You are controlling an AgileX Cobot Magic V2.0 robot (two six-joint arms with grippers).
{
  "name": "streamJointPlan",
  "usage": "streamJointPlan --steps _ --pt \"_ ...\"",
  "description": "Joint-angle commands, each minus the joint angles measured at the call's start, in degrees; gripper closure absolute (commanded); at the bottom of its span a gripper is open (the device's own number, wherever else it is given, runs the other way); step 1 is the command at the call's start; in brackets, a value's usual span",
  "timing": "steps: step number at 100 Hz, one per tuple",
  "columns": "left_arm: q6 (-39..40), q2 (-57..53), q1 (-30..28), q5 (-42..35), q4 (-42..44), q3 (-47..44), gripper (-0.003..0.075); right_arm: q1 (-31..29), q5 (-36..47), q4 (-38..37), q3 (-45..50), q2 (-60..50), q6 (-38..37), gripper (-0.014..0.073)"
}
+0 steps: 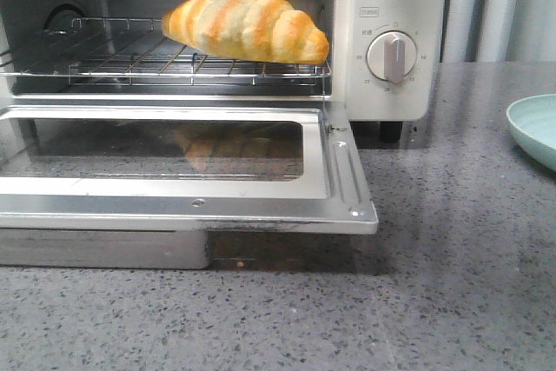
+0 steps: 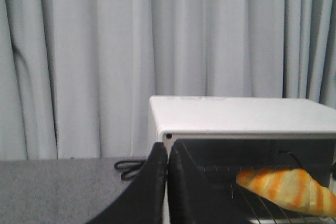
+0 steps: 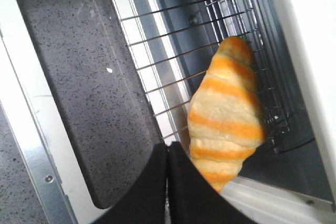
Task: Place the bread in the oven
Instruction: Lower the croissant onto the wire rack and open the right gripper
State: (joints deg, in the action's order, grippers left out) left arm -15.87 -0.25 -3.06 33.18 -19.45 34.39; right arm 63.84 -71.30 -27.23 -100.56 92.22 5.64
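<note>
Golden-orange bread (image 1: 248,23) sits on my oven's (image 1: 391,32) wire rack (image 1: 130,62), right side, near the front edge, door (image 1: 174,188) dropped flat.

Both my pairs of jaws are closed on nothing: left gripper (image 2: 167,153) hangs outside by the oven's left front corner, right gripper (image 3: 167,153) hovers above the door, just beside the roll's near tip. Glossy crust looks slick and I judge it light and squashy, so I'd pinch gently across the fat striped middle, never the tapered ends. It looks lodged already; only the door seems left.
</note>
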Motion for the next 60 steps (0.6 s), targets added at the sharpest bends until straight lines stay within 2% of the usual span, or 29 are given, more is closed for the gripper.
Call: streamJointPlan --steps 1,13,39,60 --pt "2.89 -1.61 -0.25 -3.43 -0.96 -0.97 0.0742 -0.04 -2.10 -1.36 -1.89 -4.09 -0.11 0.0670" --pt "3.37 -1.61 -0.25 -7.15 -0.96 -5.53 0.0742 -0.04 -2.99 -1.20 -1.89 -6.75 -1.71 0.0670" --pt "3.19 -1.61 -0.25 -23.43 -0.78 -16.76 0.0741 -0.04 -3.51 -1.20 -1.50 -12.65 -2.51 0.0669" --pt "3.19 -1.61 -0.25 -28.29 -0.78 -25.67 0.0741 -0.04 -3.51 -2.89 -1.50 -16.05 -2.64 0.0669"
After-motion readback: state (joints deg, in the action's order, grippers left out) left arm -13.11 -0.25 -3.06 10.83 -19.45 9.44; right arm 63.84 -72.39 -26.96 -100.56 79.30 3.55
